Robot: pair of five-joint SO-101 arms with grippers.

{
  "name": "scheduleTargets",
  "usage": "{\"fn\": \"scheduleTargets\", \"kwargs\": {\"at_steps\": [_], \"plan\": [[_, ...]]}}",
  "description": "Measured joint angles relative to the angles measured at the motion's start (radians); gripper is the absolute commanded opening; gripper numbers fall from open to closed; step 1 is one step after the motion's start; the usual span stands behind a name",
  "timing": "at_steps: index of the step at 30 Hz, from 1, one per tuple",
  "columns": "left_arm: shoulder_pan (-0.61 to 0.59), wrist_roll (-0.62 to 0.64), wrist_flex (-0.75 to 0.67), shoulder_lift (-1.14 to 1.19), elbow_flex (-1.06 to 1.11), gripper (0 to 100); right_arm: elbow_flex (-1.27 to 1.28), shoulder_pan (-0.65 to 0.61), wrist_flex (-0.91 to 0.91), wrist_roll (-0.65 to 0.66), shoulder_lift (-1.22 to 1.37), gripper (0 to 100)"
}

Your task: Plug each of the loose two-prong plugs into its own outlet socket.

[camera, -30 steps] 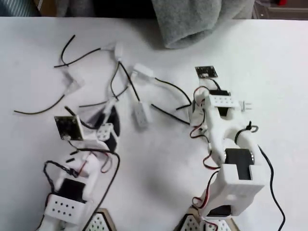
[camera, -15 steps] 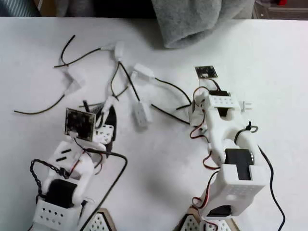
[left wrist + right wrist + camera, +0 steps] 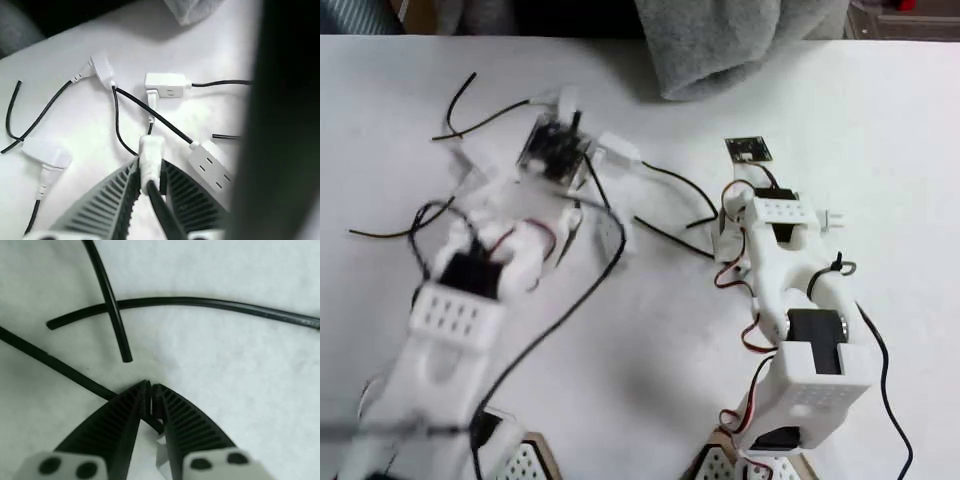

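A white two-prong plug (image 3: 151, 147) is gripped between the closed fingers of the left gripper (image 3: 150, 164) over the white table (image 3: 75, 115). One outlet socket (image 3: 167, 86) is seen beyond the plug, and a second outlet socket (image 3: 212, 164) lies just beside it. The right gripper (image 3: 150, 387) is closed on a black cord (image 3: 50, 361) lying on the table

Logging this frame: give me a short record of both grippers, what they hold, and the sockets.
left gripper: shut on white plug
right gripper: shut on black cable, low over the table
near socket: beside the held plug, slots showing, nothing in it
far socket: beyond the plug, slots showing, another white plug in it
status: held plug not yet inserted
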Motion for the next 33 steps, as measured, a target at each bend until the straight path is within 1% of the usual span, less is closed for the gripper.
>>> {"fn": "scheduleTargets", "kwargs": {"at_steps": [4, 8, 13, 15, 20, 24, 28, 32, 33], "plan": [[0.005, -0.044, -0.052, 0.192, -0.015, 2, 0.0, 0.0, 0.0, 0.0, 0.0, 2.4], [0.009, -0.198, -0.16, 0.315, 0.04, 2, 0.0, 0.0, 0.0, 0.0, 0.0, 2.4], [0.008, -0.404, -0.301, 0.322, 0.141, 2, 0.0, -0.002, 0.0, 0.0, 0.0, 2.4], [0.008, -0.453, -0.35, 0.322, 0.166, 2, 0.0, -0.002, -0.002, 0.0, 0.0, 2.4], [0.008, -0.477, -0.468, 0.338, 0.207, 2, 0.0, -0.002, -0.006, 0.0, 0.0, 2.4], [0.008, -0.477, -0.539, 0.407, 0.209, 2, 0.0, -0.002, -0.006, 0.0, 0.0, 2.4], [0.008, -0.473, -0.554, 0.43, 0.21, 2, 0.0, -0.002, -0.006, 0.0, 0.0, 2.5], [-0.034, -0.396, -0.549, 0.384, 0.21, 2, 0.0, -0.005, -0.006, 0.0, 0.0, 2.5], [-0.052, -0.381, -0.529, 0.354, 0.21, 2, 0.002, -0.005, -0.006, 0.0, 0.0, 2.5]]}}
